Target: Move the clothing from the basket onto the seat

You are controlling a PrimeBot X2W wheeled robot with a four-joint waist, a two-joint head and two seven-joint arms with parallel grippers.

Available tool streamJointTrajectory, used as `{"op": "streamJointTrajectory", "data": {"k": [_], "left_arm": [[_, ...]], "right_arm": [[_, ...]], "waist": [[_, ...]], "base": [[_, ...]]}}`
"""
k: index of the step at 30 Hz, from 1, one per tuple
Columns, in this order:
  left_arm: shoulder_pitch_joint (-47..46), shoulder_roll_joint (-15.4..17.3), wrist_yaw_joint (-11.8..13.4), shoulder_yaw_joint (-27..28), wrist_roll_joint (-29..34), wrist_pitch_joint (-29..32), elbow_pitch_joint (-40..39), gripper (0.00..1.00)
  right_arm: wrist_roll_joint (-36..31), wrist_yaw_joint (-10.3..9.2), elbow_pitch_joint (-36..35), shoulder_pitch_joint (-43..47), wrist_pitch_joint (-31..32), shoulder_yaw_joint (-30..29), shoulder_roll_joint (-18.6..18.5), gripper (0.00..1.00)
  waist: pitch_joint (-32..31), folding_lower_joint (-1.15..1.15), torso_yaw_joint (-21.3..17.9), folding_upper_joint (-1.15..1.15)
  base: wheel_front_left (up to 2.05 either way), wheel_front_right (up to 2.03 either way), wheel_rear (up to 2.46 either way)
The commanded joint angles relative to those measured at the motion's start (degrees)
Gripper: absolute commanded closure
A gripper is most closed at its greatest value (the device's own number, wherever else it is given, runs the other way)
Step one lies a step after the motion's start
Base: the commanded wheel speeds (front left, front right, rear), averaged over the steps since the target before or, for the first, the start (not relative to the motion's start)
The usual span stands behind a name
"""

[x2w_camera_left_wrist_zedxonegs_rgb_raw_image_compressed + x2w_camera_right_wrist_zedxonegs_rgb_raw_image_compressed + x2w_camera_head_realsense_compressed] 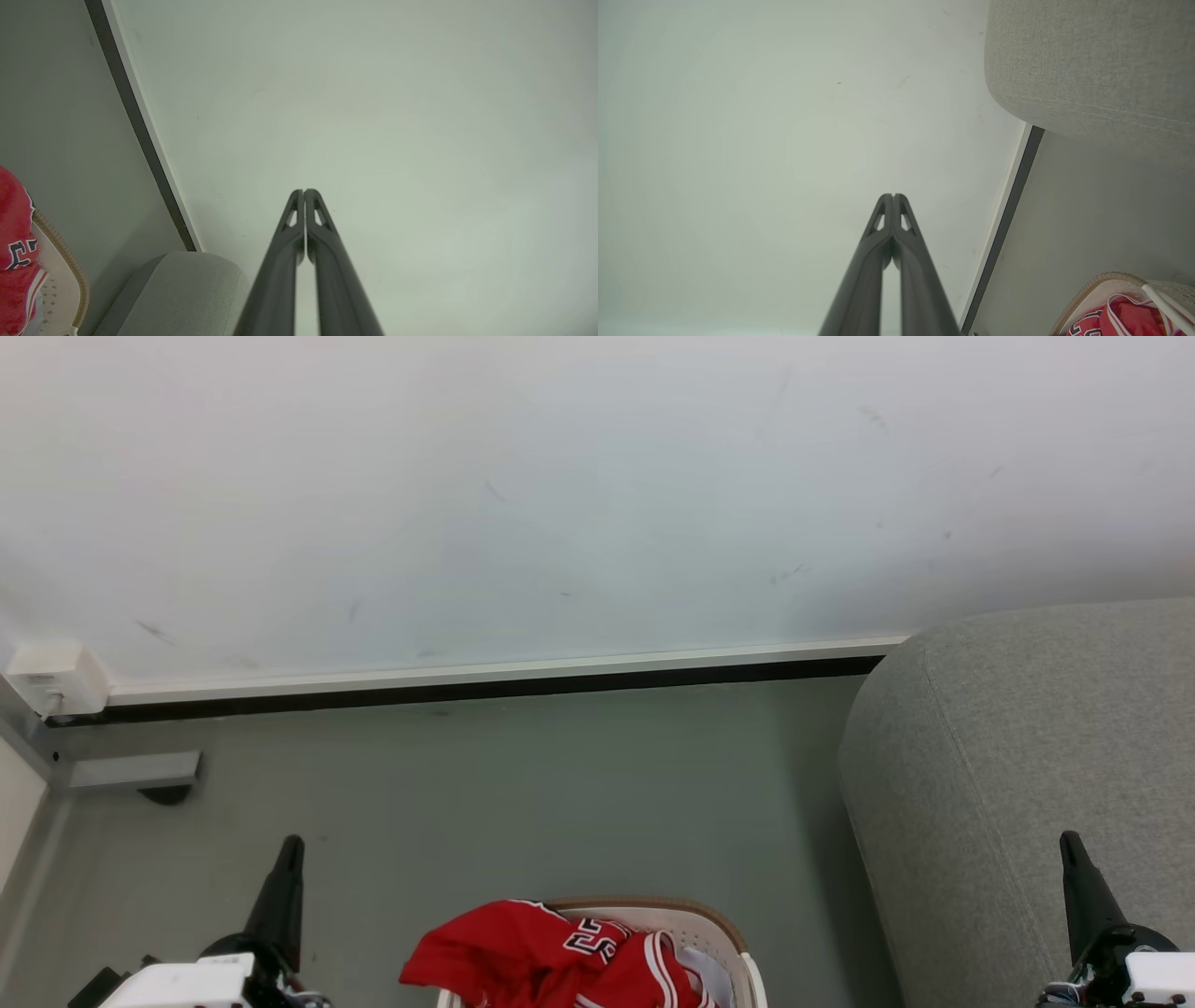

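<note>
We took it for home-like living room: grey fabric sofa (1027,784), laundry basket (695,922) with red clothing (504,947) on grey floor (523,784), bare white wall (560,476), dark skirting (485,688).

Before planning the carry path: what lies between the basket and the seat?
A bare strip of grey floor separates the basket and the seat, in the head view.

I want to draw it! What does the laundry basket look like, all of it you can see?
The basket looks like cream-white plastic, with small holes in its wall, rounded corners and a ribbed brown rim. It stands upright on the grey floor, left of the grey sofa and not touching it. Red clothing fills it, one piece spilling over its left rim. Its lower part is cut off by the picture's edge.
</note>
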Motion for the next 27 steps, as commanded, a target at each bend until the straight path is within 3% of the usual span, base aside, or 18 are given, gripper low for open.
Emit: {"op": "streamJointTrajectory", "data": {"k": [1, 11, 12, 20, 27], "left_arm": [[-0.56, 0.14, -0.26, 0.07, -0.83, 0.16, -0.18, 1.0], [-0.56, 0.14, -0.26, 0.07, -0.83, 0.16, -0.18, 1.0], [0.03, -0.03, 0.01, -0.01, 0.03, -0.03, 0.09, 0.0], [1.06, -0.23, 0.09, -1.11, 1.44, -1.9, 0.66, 0.0], [1.26, -0.19, 0.06, -1.19, 6.97, -3.84, 0.1, 0.0]], "right_arm": [[0.03, -0.15, -0.27, -0.67, 0.09, -0.15, -0.37, 1.0], [0.03, -0.15, -0.27, -0.67, 0.1, -0.15, -0.37, 1.0], [-0.01, 0.0, 0.09, 0.05, -0.03, 0.03, 0.03, 0.0], [-2.39, -0.01, 0.53, 1.11, -1.91, 1.14, 0.33, 0.0], [-10.28, -0.01, -0.97, 1.47, -3.86, 2.27, 0.26, 0.0]], "waist": [[0.0, 0.0, 0.0, 0.0], [0.0, 0.0, 0.0, 0.0], [0.0, 0.0, 0.0, 0.0], [0.06, 0.0, 0.06, 0.0], [0.18, 0.0, 0.2, 0.0]], "base": [[0.0, 0.0, 0.0], [0.0, 0.0, 0.0], [0.0, 0.0, 0.0], [0.0, 0.0, 0.0], [0.0, 0.0, 0.0]]}}
